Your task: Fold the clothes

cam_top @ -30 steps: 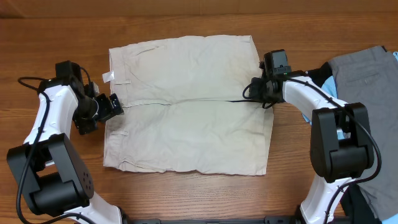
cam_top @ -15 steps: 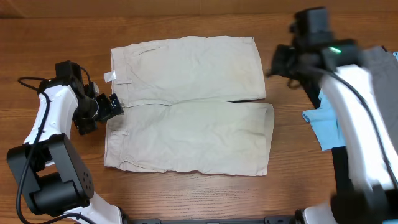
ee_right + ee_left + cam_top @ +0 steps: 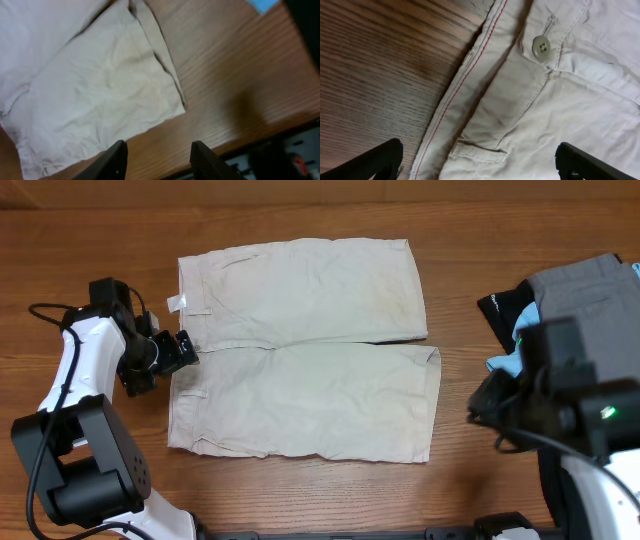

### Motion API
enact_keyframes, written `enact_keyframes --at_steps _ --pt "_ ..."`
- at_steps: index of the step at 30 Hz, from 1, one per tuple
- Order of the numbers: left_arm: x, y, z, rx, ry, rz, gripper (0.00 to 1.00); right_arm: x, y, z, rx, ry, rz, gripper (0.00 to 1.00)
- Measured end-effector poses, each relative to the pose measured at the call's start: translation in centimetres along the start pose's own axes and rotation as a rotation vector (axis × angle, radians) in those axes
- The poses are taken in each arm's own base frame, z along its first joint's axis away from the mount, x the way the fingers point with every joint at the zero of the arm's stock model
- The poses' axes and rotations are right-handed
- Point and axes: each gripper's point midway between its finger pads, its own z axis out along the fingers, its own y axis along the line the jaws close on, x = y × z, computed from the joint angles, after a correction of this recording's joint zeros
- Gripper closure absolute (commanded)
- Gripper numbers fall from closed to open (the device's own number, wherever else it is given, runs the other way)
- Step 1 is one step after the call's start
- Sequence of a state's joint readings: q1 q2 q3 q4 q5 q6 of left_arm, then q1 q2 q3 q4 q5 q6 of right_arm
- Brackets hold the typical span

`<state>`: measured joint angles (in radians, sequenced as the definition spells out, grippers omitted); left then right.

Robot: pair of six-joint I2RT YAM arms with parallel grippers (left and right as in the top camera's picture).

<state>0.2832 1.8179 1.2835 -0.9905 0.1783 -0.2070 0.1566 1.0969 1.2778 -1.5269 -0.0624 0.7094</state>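
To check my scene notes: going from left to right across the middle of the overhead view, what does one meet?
In order: left claw → shorts → bare table → right arm. The clothes pile overlaps that arm, so it is left out.

Overhead view: the right arm (image 3: 565,395), lower right, is blurred and runs off the bottom edge. The grey trousers (image 3: 590,305) are cut by the right edge. The arm covers part of the light-blue garment (image 3: 500,364).

Left wrist view: the shorts (image 3: 560,100) overrun three edges. Of the left gripper (image 3: 477,155), only the fingertips (image 3: 377,160) show, in the bottom corners.

Right wrist view: soft focus throughout. The right gripper (image 3: 159,157) fingers (image 3: 114,161) are cropped at the bottom edge.
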Motion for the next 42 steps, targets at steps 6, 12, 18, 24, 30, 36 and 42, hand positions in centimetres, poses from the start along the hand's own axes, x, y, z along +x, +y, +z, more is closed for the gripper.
enact_keyframes --at_steps 6,12,18,24,30,36,42 --pt "0.0 0.0 0.0 0.0 0.001 -0.001 0.0 4.3 -2.1 10.3 0.023 0.217 0.045 0.52" --pt "0.0 0.0 0.0 0.0 0.0 0.0 0.0 7.0 -3.4 15.5 0.017 0.326 0.078 0.43" --pt "0.0 0.0 0.0 0.0 0.0 0.0 0.0 7.8 -3.9 17.6 0.036 0.36 0.095 0.41" --pt "0.0 0.0 0.0 0.0 0.0 0.0 0.0 8.4 -2.0 19.2 0.024 0.36 0.046 0.4" --pt "0.0 0.0 0.0 0.0 0.0 0.0 0.0 9.0 -2.2 20.0 0.081 0.349 0.04 0.41" --pt "0.0 0.0 0.0 0.0 0.0 0.0 0.0 8.6 -2.5 20.1 0.105 0.319 0.058 0.45" --pt "0.0 0.0 0.0 0.0 0.0 0.0 0.0 7.9 -2.9 20.3 0.128 0.278 0.073 0.47"
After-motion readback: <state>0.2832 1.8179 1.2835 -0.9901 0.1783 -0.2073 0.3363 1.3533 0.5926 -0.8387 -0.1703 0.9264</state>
